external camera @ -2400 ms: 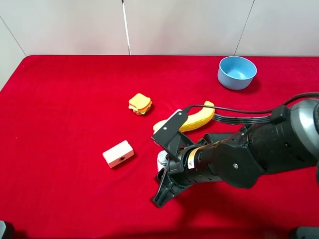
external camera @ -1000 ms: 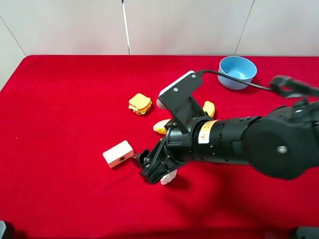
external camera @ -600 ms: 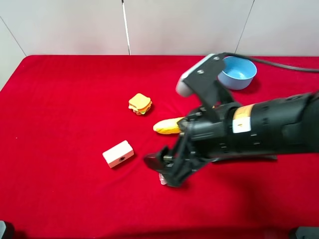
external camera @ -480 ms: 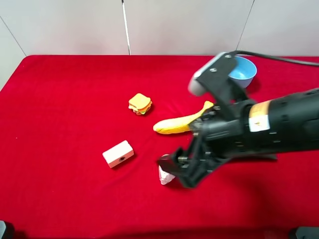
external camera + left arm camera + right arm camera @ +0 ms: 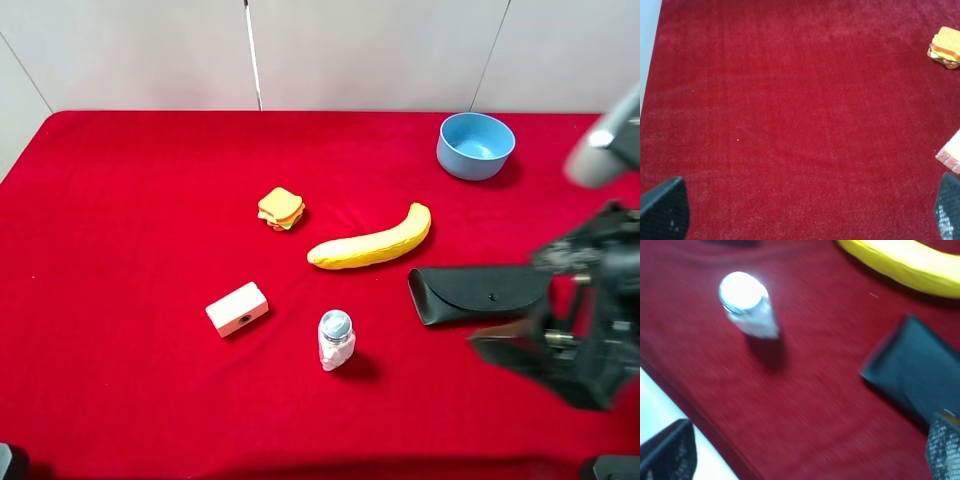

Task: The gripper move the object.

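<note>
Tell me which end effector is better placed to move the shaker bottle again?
Probably the right end effector: its wrist camera shows the shaker bottle upright on the red cloth; the left wrist view does not show it.

Bare red cloth point(image 5: 130, 210) rings the upright shaker point(image 5: 335, 340); cream block point(image 5: 237, 308) and banana point(image 5: 370, 243) stand near.

Shaker bottle point(image 5: 335, 339) upright near the table's point(image 5: 130, 200) front, block point(image 5: 237, 308) to its left, banana point(image 5: 371, 241) behind (sandwich point(image 5: 281, 208) further back-left), case point(image 5: 478, 292) right, bowl point(image 5: 475, 145) far back-right.
</note>
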`<action>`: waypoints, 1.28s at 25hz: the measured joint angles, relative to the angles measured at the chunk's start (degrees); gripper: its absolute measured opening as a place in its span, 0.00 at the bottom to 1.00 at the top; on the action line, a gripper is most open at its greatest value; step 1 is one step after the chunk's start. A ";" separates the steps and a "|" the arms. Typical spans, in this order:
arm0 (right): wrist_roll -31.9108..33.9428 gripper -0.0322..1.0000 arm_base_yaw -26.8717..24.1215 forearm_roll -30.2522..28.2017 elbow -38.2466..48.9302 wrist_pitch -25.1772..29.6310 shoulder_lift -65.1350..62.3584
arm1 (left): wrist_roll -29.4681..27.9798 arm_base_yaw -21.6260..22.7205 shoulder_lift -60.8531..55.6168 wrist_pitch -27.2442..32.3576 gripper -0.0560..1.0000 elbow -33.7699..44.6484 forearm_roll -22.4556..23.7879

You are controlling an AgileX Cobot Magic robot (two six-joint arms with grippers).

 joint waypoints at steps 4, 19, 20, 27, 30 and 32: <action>0.18 0.70 -2.26 -6.10 0.00 7.74 -8.47 | 0.00 0.00 0.00 0.00 0.98 0.00 0.00; 4.70 0.70 -4.10 -11.12 0.00 18.07 -28.40 | 0.00 0.00 0.00 0.00 0.98 0.00 0.00; 4.98 0.70 -4.10 -11.18 0.00 18.06 -29.51 | 0.00 0.00 0.00 0.00 0.98 0.00 0.00; 6.78 0.70 -4.10 -11.85 0.00 18.31 -36.96 | 0.00 0.00 0.00 0.00 0.98 0.00 0.00; 7.69 0.70 -4.10 -12.27 0.00 18.33 -39.96 | 0.00 0.00 0.00 0.00 0.98 0.00 0.00; 8.48 0.70 -4.10 -12.51 0.00 18.39 -41.89 | 0.00 0.00 0.00 0.00 0.98 0.00 0.00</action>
